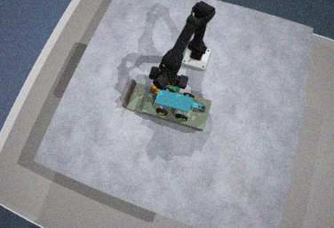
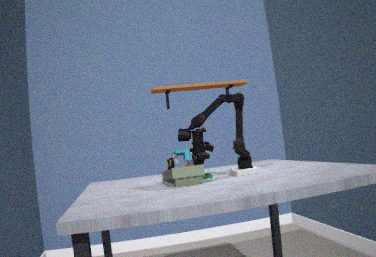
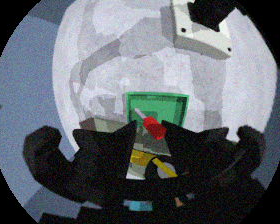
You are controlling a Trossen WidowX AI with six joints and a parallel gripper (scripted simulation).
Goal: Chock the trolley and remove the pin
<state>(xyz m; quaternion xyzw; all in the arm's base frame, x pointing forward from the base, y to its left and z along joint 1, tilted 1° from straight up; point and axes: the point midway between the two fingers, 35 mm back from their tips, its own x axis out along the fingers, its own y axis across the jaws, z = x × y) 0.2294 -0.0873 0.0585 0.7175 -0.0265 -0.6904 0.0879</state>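
My gripper (image 3: pixel 149 122) is partly open, low over the ramp's arm-side edge. The red-headed stop pin (image 3: pixel 154 128) lies tilted between and below the fingertips, not gripped. Its grey shaft points over the green tray (image 3: pixel 182 106) (image 2: pixel 208 176); whether its head rests in the tray or on its near rim I cannot tell. The blue trolley (image 1: pixel 174 100) stands on the ramp (image 1: pixel 144 106) (image 2: pixel 185 173). The yellow chock (image 3: pixel 141 158) is beside a trolley wheel (image 3: pixel 166 170); its orange handle (image 1: pixel 155 89) shows at the trolley's left end. Contact between chock and wheel is hidden.
The arm's white base plate (image 1: pixel 200 63) (image 2: pixel 243 172) stands behind the tray. A brown end board (image 1: pixel 129 94) closes the ramp's left end. The trolley's blue hitch (image 1: pixel 198 106) points right. An orange shelf (image 2: pixel 200 86) is on the wall behind.
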